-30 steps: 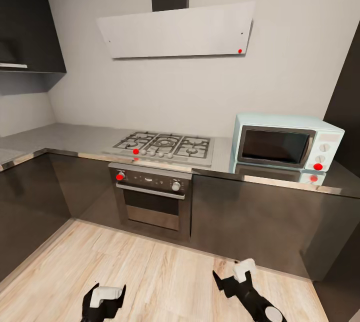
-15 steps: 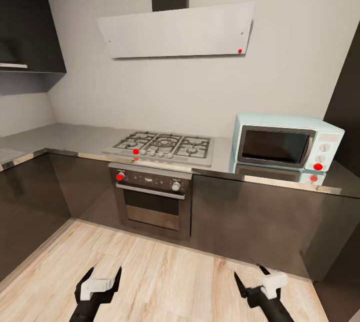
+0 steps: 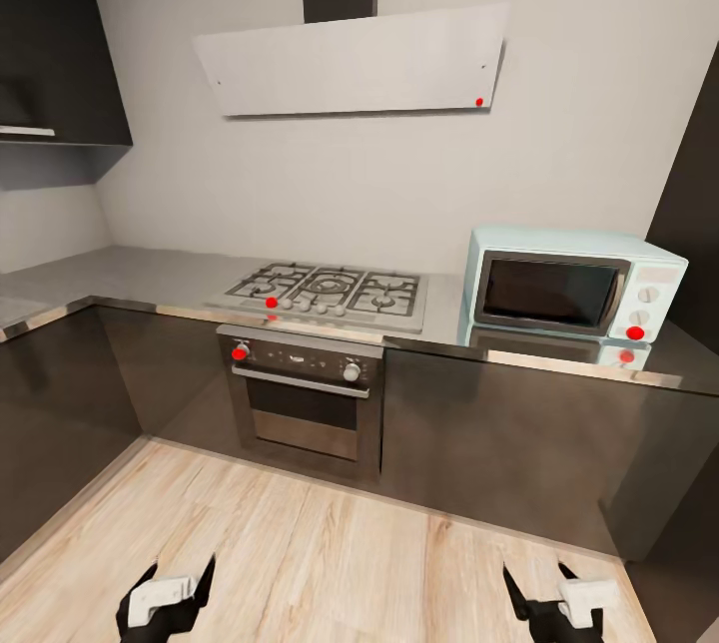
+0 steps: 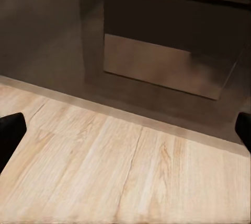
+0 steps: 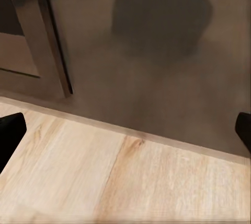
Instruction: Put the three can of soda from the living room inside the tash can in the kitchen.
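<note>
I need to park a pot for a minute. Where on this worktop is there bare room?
Free: the steel worktop from the left corner to the gas hob, and a narrow strip between hob and microwave. Crowded: the right end, taken by the microwave.

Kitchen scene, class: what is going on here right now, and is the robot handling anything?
The robot stands on the wood floor facing the oven, with the gas hob above it and a pale blue microwave on the worktop. Its left gripper and right gripper hang low over the floor, both open and holding nothing. It is handling nothing at this moment.
</note>
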### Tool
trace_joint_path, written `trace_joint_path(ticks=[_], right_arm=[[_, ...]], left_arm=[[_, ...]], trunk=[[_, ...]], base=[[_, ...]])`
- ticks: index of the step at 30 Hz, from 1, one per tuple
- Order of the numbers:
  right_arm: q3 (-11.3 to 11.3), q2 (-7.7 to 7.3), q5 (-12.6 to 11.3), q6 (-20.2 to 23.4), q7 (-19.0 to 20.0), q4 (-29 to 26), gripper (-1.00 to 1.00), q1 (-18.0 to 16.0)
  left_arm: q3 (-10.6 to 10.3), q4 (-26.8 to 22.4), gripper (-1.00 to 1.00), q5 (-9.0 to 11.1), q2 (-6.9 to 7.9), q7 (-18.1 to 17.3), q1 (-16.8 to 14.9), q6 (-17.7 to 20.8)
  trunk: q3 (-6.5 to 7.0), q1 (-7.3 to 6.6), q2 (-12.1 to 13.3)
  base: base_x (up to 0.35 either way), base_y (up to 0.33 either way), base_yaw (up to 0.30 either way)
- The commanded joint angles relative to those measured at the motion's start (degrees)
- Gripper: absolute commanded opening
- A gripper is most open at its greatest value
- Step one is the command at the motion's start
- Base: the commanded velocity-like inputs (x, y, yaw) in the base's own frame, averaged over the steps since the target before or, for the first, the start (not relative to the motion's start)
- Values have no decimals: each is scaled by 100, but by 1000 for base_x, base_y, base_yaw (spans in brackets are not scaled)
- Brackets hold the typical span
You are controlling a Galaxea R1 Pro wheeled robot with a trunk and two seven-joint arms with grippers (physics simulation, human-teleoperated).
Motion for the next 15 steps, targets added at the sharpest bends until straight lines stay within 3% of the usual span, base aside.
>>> trace_joint_path(ticks=[1, 15], right_arm=[[-2, 4, -1, 0, -4, 15, 100, -1], [12, 20, -33, 2, -54, 85, 100, -6]], left_arm=[[-1, 33, 100, 5, 1, -2, 0, 0], [-7, 268, 100, 6, -4, -9, -1, -8]], trunk=[[0, 0, 0], [0, 0, 0]], base=[[0, 0, 0], [0, 0, 0]])
